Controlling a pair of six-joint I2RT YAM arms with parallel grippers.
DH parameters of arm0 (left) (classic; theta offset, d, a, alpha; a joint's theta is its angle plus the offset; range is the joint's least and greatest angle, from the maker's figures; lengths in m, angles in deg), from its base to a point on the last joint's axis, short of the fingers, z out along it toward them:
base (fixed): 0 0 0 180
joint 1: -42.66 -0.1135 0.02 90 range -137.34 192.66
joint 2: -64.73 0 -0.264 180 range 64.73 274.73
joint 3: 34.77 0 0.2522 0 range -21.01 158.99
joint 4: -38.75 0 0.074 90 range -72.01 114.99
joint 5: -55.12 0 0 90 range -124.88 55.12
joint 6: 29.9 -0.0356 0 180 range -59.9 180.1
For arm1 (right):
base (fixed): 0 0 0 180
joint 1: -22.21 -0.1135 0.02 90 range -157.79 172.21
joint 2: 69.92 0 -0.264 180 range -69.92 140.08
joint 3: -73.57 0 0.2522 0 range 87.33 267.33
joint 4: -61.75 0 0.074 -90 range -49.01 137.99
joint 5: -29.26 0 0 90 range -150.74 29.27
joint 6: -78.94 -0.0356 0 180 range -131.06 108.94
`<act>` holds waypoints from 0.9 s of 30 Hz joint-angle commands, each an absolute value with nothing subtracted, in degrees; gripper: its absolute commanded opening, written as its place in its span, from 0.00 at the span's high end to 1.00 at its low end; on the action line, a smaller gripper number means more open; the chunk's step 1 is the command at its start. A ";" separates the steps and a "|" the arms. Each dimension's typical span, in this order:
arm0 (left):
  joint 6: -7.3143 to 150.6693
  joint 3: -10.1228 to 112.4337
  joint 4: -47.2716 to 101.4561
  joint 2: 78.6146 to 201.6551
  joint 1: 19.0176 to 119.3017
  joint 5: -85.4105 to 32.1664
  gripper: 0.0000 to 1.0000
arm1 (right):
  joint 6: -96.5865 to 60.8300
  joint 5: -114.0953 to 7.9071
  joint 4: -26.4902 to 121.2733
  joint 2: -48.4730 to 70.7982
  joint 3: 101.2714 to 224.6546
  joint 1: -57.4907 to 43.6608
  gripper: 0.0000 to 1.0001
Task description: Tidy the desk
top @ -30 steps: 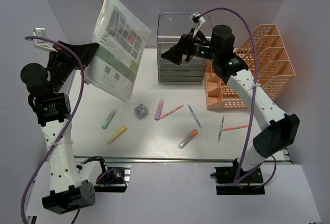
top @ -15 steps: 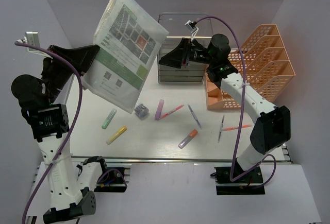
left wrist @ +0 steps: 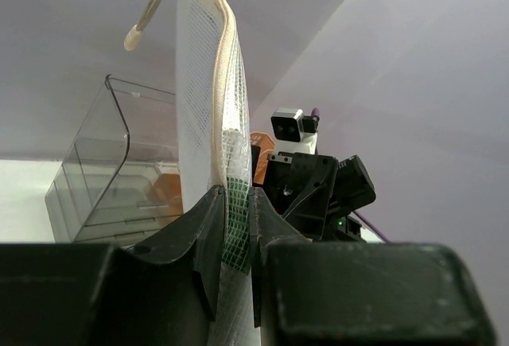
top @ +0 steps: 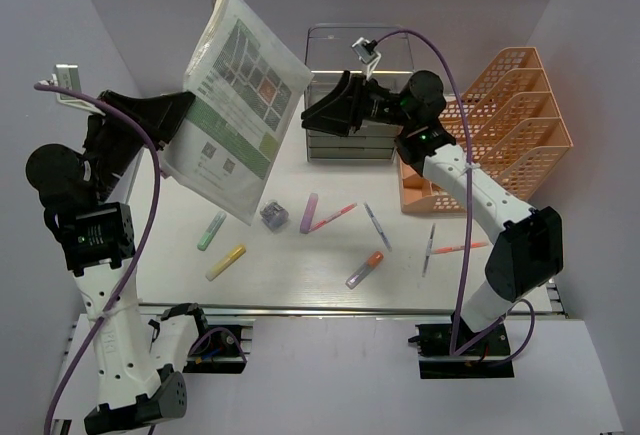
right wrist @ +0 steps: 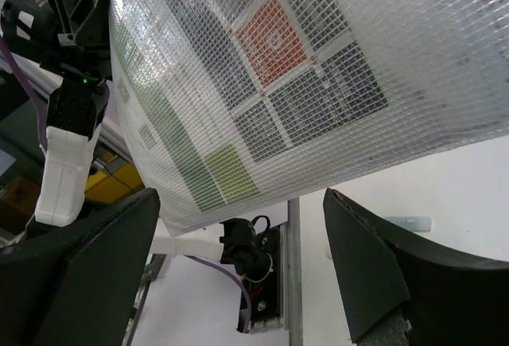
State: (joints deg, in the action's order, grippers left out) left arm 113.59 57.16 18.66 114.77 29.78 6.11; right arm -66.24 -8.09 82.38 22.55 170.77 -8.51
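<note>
My left gripper (top: 180, 110) (left wrist: 236, 227) is shut on the left edge of a white mesh zip pouch (top: 240, 105) (left wrist: 203, 99) with a printed sheet inside. It holds the pouch upright and tilted, high above the left half of the white desk (top: 300, 270). The right gripper (top: 312, 115) (right wrist: 238, 199) hangs in front of the clear drawer box, pointing left at the pouch (right wrist: 270, 68). Its jaws stand wide open with nothing between them, a short way from the pouch's right edge.
A clear drawer box (top: 340, 145) stands at the back centre and an orange mesh tray rack (top: 510, 125) at the back right. Several markers and pens lie on the desk, among them green (top: 211, 230), yellow (top: 227, 261) and purple (top: 309, 212). A small dark clip (top: 273, 214) lies under the pouch.
The left arm has raised the pouch higher and turned it more upright. The right gripper has swung up and leftward, closer to the pouch's right edge, still open.
</note>
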 commanded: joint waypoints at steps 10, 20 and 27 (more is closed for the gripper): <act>115.73 60.28 19.89 112.28 30.00 5.28 1.00 | -63.62 -9.32 81.21 21.93 168.19 -10.92 0.11; 117.67 58.35 20.15 110.17 30.00 6.34 1.00 | -69.33 -9.49 88.32 26.93 172.23 -13.38 0.11; 117.75 58.27 19.10 109.99 30.00 6.07 1.00 | -75.92 -9.14 102.44 28.70 173.55 -13.74 0.18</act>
